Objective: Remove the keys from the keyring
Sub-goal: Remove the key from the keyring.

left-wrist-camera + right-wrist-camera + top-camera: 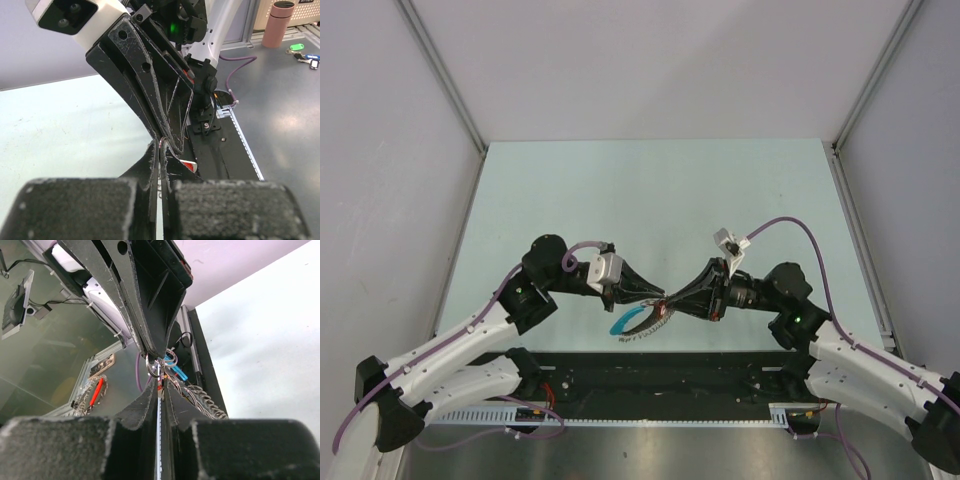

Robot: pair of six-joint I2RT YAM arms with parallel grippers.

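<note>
Robot lab cell: white panels [650, 60], aluminium-framed tabletop [650, 195]

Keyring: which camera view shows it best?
Right wrist: the keyring appears close up, with its rings, blue piece and coiled links all distinct. Top external shows the whole loop with its blue arc, but tiny. Left wrist shows almost none of it.

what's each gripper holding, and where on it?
Left gripper: keyring, by a small ring at its top. Right gripper: a thin silvery edge beside it, possibly the key's blade.
</note>
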